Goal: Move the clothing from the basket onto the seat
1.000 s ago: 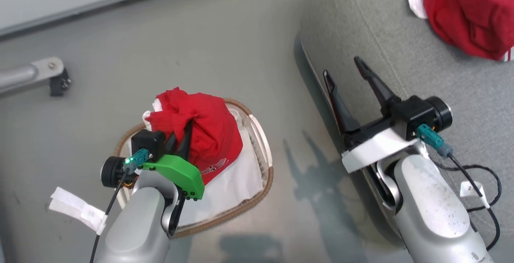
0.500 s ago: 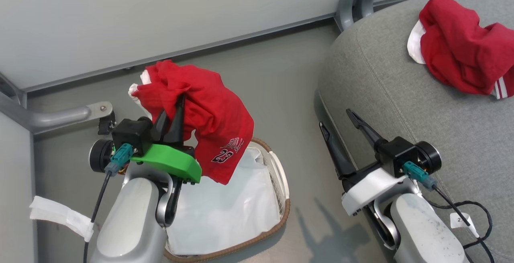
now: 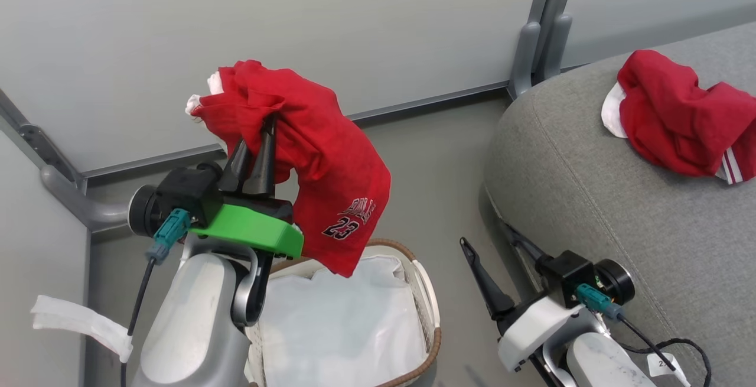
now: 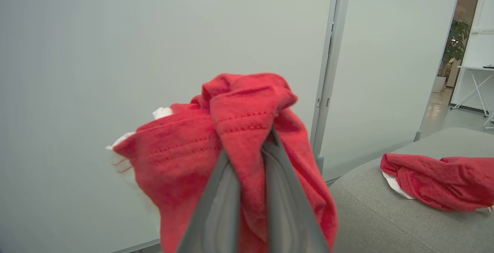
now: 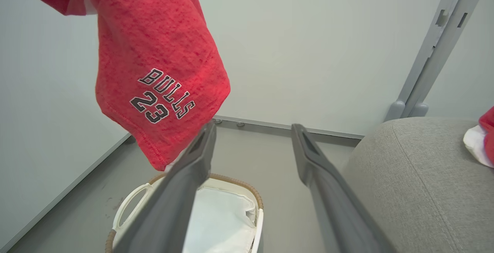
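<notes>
My left gripper [image 3: 263, 133] is shut on a bright red garment [image 3: 331, 162] with "BULLS 23" lettering, and the cloth hangs in the air above the basket [image 3: 434, 322]. The left wrist view shows the fingers [image 4: 216, 191] pinching a fold of that garment [image 4: 247, 102]. Another red garment [image 3: 673, 121], with white striped trim, lies on the grey seat [image 3: 590, 198] at the right. Beside the seat's near corner my right gripper [image 3: 487, 239] stands open and holds nothing. Its wrist view has the open gripper [image 5: 253, 125] over the basket [image 5: 239, 181], with the hanging garment [image 5: 154, 52] at upper left.
A white liner [image 3: 342, 328] lines the basket. Pale partition panels with a grey metal post [image 3: 540, 32] close off the back, and a rail [image 3: 71, 198] runs along the left. Grey floor [image 3: 437, 156] separates basket and seat.
My left gripper has lifted the lettered red garment up out of the basket. The head camera has tilted upward, shifting the whole picture. The right gripper has stayed open.
</notes>
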